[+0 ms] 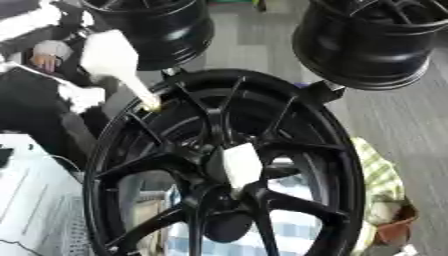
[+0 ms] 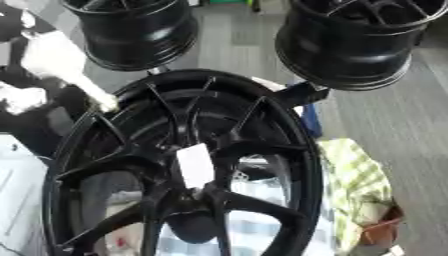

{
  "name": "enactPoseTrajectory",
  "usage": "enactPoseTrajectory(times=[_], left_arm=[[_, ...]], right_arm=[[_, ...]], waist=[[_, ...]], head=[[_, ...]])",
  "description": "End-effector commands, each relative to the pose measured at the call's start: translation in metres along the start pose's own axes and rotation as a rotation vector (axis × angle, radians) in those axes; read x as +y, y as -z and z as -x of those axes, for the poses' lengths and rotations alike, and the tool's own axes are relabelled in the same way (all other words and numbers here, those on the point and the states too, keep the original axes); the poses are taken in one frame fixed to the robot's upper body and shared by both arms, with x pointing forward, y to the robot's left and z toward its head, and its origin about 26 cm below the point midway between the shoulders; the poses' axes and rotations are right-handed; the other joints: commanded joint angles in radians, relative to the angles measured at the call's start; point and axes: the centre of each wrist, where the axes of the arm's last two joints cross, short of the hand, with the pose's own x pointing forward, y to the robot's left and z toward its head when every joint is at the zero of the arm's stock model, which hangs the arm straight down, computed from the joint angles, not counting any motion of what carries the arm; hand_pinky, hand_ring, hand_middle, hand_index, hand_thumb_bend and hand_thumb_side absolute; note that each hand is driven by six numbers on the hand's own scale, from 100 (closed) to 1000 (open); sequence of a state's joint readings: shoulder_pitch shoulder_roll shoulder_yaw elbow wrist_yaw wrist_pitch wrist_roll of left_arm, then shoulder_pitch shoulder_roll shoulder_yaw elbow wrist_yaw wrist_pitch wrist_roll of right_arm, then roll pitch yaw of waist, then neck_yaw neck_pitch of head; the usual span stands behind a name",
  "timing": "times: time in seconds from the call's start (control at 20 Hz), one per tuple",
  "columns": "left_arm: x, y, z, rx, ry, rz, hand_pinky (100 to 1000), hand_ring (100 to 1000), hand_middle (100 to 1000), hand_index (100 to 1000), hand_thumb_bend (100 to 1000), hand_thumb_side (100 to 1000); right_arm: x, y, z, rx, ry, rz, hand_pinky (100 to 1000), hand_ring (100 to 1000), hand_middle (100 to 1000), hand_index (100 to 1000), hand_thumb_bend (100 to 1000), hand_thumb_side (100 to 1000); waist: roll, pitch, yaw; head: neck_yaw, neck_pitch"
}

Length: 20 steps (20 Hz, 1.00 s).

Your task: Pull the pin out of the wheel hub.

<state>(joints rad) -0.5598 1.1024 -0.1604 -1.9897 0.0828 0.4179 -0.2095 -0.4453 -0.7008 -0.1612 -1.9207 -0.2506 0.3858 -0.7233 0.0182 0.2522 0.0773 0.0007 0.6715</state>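
White pin sticks out of wheel hub [image 1: 229,200] centre, long axis up-left. Left robot hand visible at wheel rim, finger state unknown.

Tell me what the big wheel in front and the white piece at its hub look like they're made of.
The wheel looks like cast metal with a glossy black finish: thin rigid spokes, light sheen on the rim. The white piece at its hub is matte and flat-faced, perhaps plastic or paper; I cannot tell which.
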Motion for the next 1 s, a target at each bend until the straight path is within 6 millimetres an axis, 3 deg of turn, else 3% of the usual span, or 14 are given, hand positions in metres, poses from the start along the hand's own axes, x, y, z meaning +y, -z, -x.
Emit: enactPoseTrajectory(times=[0.05,0.25,0.45,0.5,0.6,0.8,0.9,1.0], left_arm=[[0.031,-0.014,-0.003,0.048,0.008,-0.151,700,487,254,485,100,226],[0.040,-0.018,0.019,0.164,-0.011,-0.246,699,492,257,495,100,271],[0.061,-0.025,0.051,0.299,-0.045,-0.381,705,502,267,505,100,258],[0.063,-0.024,0.060,0.313,-0.055,-0.384,705,504,271,508,100,219],[0.065,-0.023,0.076,0.334,-0.063,-0.384,705,507,274,511,100,248],[0.060,-0.023,0.100,0.356,-0.044,-0.351,706,519,301,535,100,211],[0.057,-0.024,0.110,0.356,-0.034,-0.332,713,533,328,559,100,186],[0.054,-0.026,0.118,0.354,-0.016,-0.307,748,610,444,657,100,256]], right_arm=[[-0.008,0.005,-0.012,-0.039,-0.025,0.048,748,630,640,726,140,362],[-0.012,0.006,-0.011,-0.041,-0.035,0.070,748,630,641,726,141,358],[-0.010,0.006,-0.014,-0.052,-0.028,0.068,749,631,641,727,145,350],[-0.010,0.006,-0.015,-0.055,-0.027,0.068,749,631,641,727,142,354],[-0.010,0.006,-0.016,-0.059,-0.027,0.067,749,631,641,727,136,362],[-0.010,0.006,-0.017,-0.064,-0.025,0.074,748,631,640,727,147,345],[-0.011,0.007,-0.017,-0.066,-0.025,0.077,748,631,641,727,147,345],[-0.011,0.007,-0.018,-0.067,-0.024,0.081,748,631,641,726,148,344]], waist=[[0.000,-0.014,0.000],[-0.006,-0.016,0.023],[-0.007,-0.015,0.011],[-0.008,-0.015,0.008],[-0.009,-0.015,0.005],[-0.010,-0.014,0.001],[-0.010,-0.013,0.000],[-0.010,-0.012,-0.001]], head=[[-0.008,-0.013],[-0.036,-0.013],[-0.025,-0.017],[-0.023,-0.016],[-0.021,-0.016],[-0.020,-0.018],[-0.020,-0.018],[-0.021,-0.018]])
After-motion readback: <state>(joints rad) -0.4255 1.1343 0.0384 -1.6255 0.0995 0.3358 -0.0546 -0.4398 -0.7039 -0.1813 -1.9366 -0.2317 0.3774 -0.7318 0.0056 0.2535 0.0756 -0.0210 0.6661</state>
